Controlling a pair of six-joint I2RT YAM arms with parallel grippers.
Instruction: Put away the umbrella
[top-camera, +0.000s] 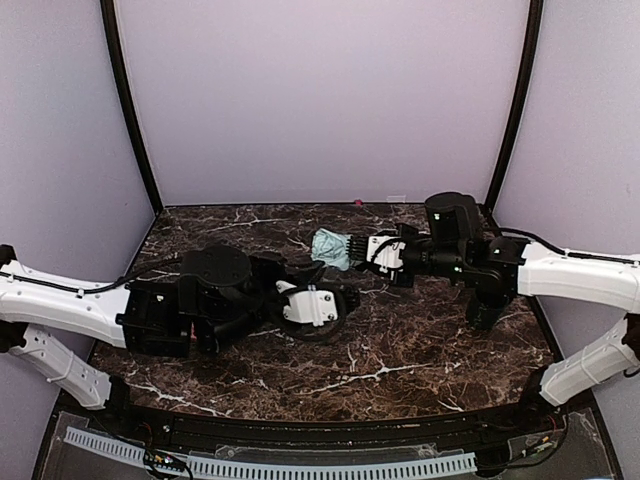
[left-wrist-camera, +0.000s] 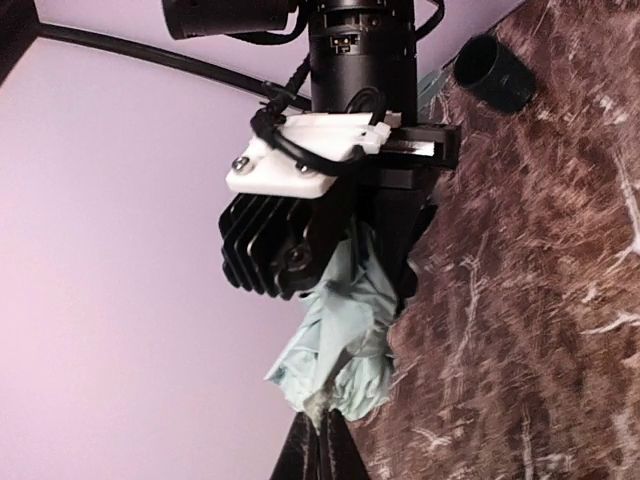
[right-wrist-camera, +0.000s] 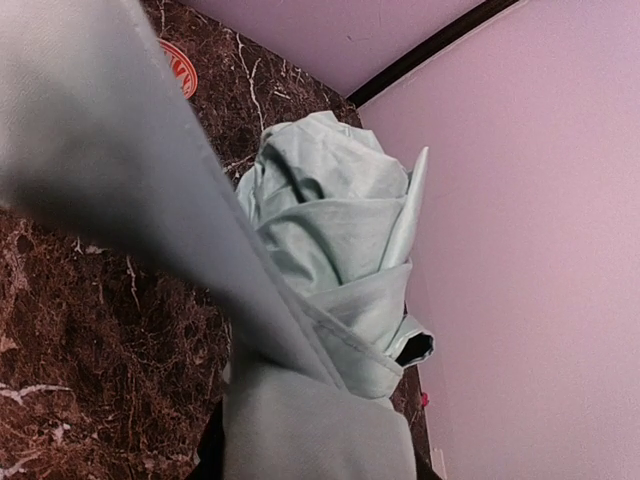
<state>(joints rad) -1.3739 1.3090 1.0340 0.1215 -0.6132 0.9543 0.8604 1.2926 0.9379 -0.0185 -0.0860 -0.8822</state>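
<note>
**Q:** How does the folding umbrella of pale mint-green fabric (top-camera: 330, 248) lie?
**A:** Its long axis runs roughly left to right, over the far-middle part of the dark brown, white-veined, marble-pattern worktop (top-camera: 400, 370). The bunched free end points left. The right end enters the right claw (top-camera: 360, 252).

**Q:** What are its material and shape?
**A:** It is thin matt cloth with stitched hems, crumpled into soft overlapping folds. These form a loose, tapering bundle, and a small black opening shows inside one fold.

**Q:** What state are the claws in?
**A:** The right claw is partly closed, with black fingers (left-wrist-camera: 408, 250) pressed on either side of the fabric, gripping it. The left claw (left-wrist-camera: 320, 455) is fully closed, its tips meeting the bundle's left end. Whether cloth is pinched between them cannot be told.
</note>
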